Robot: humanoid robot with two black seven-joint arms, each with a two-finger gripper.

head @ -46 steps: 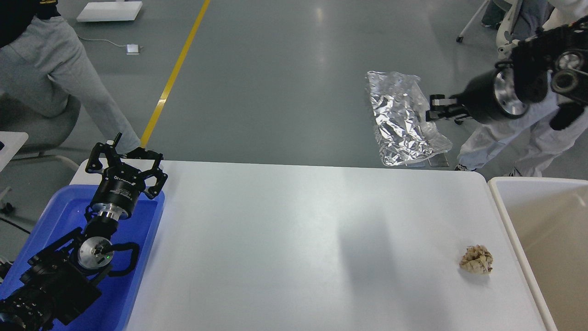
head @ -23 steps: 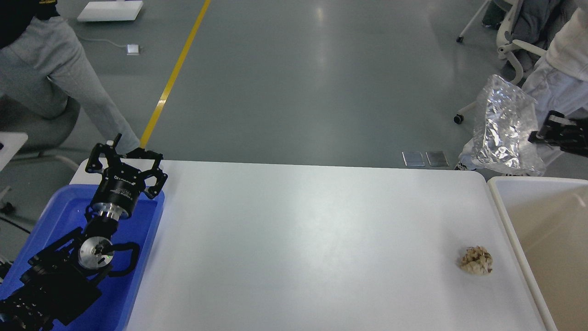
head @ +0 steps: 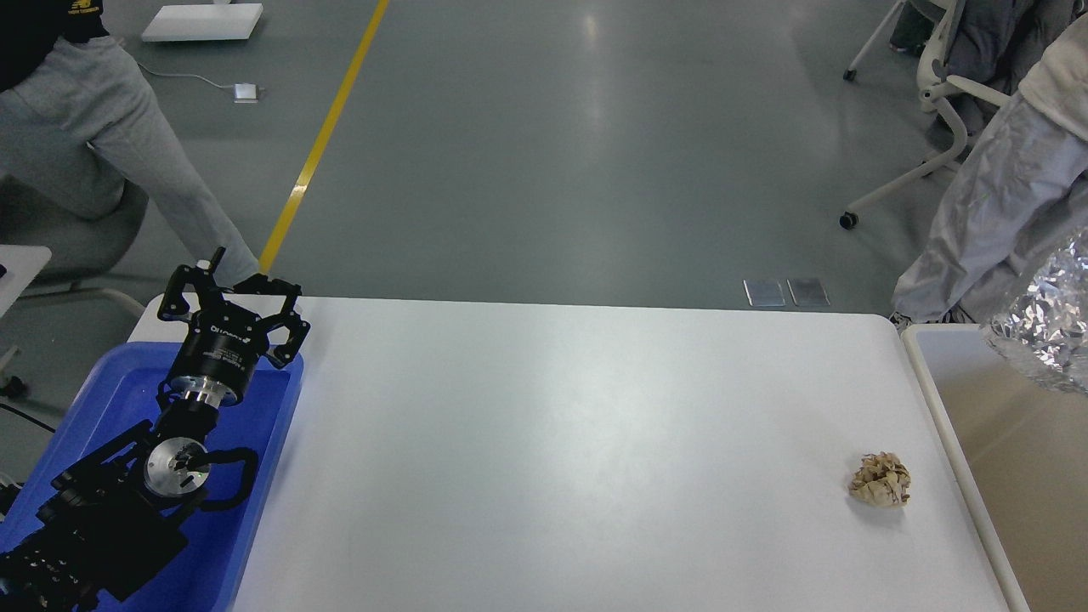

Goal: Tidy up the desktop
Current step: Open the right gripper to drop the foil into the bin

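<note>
Crinkled foil [head: 1044,327] hangs at the right edge over the beige bin [head: 1020,450], its gripper unseen, so release it low; the left gripper [head: 228,293] waits spread, upper left of the white desktop [head: 552,442].

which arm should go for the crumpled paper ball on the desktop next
Right, probably. The crumpled paper ball lies near the desktop's right edge, beside the beige bin, where foil hangs at the frame edge. The left tool hovers over the blue tray, far across.
</note>
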